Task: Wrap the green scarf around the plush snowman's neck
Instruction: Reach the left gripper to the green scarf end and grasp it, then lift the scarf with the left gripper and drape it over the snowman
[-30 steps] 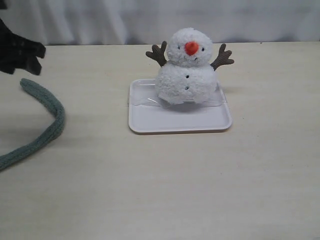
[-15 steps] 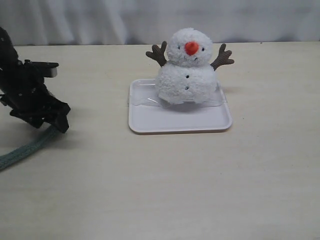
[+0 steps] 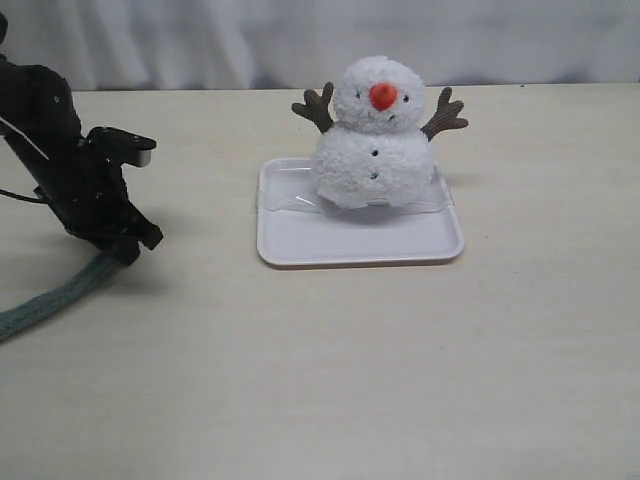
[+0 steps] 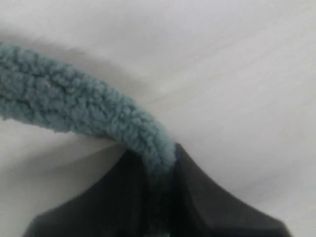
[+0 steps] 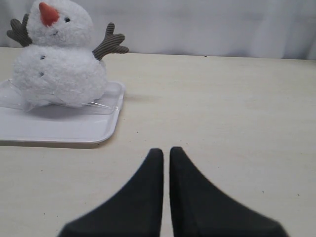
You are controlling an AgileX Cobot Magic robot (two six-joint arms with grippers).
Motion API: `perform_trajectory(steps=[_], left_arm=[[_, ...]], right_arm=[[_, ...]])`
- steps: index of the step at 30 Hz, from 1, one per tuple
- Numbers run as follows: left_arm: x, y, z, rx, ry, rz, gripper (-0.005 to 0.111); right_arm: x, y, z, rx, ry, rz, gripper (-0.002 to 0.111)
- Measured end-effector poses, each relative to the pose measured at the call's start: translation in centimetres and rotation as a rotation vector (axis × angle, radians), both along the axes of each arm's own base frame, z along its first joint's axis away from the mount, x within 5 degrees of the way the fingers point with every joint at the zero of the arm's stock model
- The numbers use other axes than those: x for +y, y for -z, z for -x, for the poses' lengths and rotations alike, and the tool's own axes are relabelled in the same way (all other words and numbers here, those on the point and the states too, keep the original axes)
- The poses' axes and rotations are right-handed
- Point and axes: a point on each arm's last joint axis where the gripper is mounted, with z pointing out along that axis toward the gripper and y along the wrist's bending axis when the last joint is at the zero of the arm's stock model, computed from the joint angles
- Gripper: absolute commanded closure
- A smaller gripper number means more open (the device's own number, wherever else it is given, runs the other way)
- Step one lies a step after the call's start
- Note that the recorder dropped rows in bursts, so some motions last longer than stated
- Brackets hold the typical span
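Note:
The plush snowman [image 3: 377, 135] [image 5: 57, 59] sits upright on a white tray [image 3: 350, 240] [image 5: 54, 131] at the back middle of the table. Nothing is around the snowman's neck [image 3: 375, 128]. The green scarf [image 3: 55, 295] [image 4: 79, 106] trails over the table at the far left. My left gripper [image 3: 128, 248] [image 4: 157, 155] is down on the table with its fingers shut on the scarf. My right gripper [image 5: 166, 150] is out of the exterior view; it hovers over bare table to the snowman's right, jaws shut with nothing between them.
A clear plastic sheet [image 3: 300, 200] lies under the snowman on the tray. A white curtain [image 3: 320, 40] hangs behind the table's far edge. Bare tabletop [image 3: 350, 380] stretches in front of the tray.
My left arm has come in from the far left and dropped onto the scarf's curved part. Its fingers have closed on the scarf. Snowman and tray have not moved.

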Motion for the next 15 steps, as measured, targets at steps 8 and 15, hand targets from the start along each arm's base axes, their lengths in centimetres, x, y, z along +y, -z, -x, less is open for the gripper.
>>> perform_trajectory(steps=[8,15], left_arm=[[-2.3,-4.4,-1.8,-0.020,0.054,0.021,0.107],[-9.0,-18.5,-2.9,-0.467,0.118,0.260,0.107]], right_arm=[[0.0,0.0,0.0,0.000,0.000,0.000,0.104],[0.0,0.0,0.0,0.000,0.000,0.000,0.104]])
